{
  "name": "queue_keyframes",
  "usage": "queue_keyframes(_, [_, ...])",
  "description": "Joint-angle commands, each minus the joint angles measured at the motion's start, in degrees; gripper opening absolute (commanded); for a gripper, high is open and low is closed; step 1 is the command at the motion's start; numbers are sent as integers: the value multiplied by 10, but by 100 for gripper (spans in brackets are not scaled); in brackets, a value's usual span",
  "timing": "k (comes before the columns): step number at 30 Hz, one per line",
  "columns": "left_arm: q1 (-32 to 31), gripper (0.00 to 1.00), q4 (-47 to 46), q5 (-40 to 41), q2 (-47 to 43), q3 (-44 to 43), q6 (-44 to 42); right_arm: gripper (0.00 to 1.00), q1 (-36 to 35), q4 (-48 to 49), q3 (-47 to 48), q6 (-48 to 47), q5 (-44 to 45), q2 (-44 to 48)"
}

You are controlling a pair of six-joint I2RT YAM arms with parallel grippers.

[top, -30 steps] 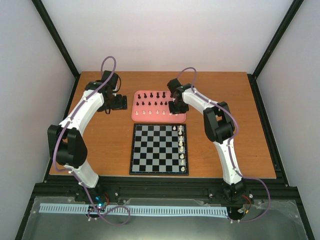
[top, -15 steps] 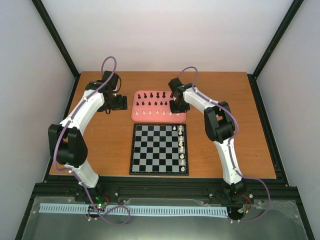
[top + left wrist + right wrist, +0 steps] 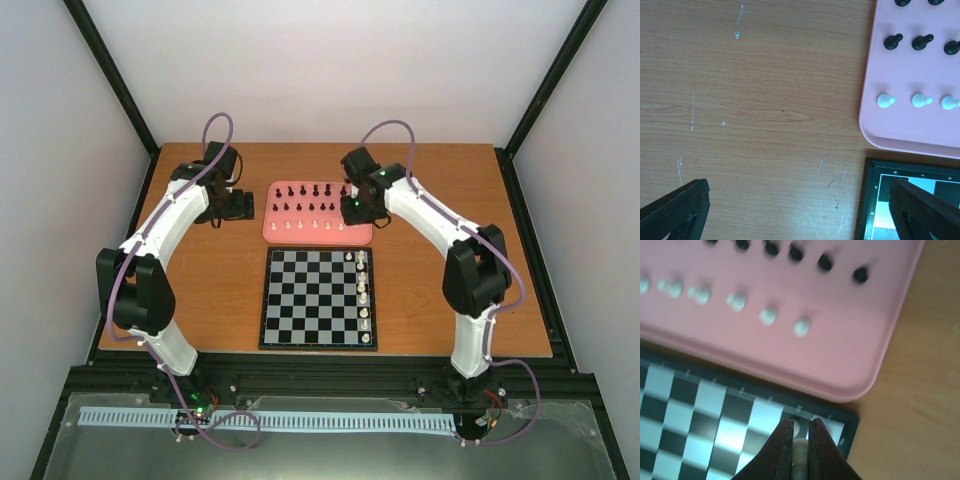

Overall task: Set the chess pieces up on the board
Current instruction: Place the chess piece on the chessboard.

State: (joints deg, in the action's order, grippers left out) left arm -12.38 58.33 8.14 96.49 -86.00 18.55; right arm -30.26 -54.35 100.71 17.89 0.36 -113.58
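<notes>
Wooden table (image 3: pixel 220 290), setup under way: my right gripper (image 3: pixel 800 426) pinches a cream-white piece (image 3: pixel 799 452).
Black-and-pale checkered board (image 3: pixel 318 298) sits centre, white pieces (image 3: pixel 362 290) down its right column; pink tray (image 3: pixel 320 238) behind holds tiny chessmen (image 3: pixel 315 207); my left gripper (image 3: pixel 799 187) gapes open.

tray (image 3: pixel 318 238): sits just behind the board (image 3: pixel 300 300)
board: a few chess pieces (image 3: pixel 361 290) down its right edge
tray: more in rows

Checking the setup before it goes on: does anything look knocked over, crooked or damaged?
Nothing toppled or spilled that I can see. The board sits square, the white pieces on it stand along its right edge, others stand in rows in the pink tray. Only the table shows pale scratches.
</notes>
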Motion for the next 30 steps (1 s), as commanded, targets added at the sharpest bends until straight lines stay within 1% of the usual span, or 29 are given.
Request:
queue_keyframes(1, [-3,100,1,1,-19,-17,-9,5,-54,-17,-83,34,-19,57])
queue_keyframes(6, [-3,100,-1,-1,-23,-13,-8,5,-95,9,-154,60,-41,81])
queue_keyframes(15, [-3,100,-2,6,-33,-1,-9,5,-101,38,-216,52,-33,79])
queue_keyframes(22, [-3,100,-3,9,-30,-1,-10,5,-100,51,-211,44,-5,56])
queue_keyframes(30, [-3,100,-5,8,-24,-1,-9,6,-98,65,-195,35,-2,33])
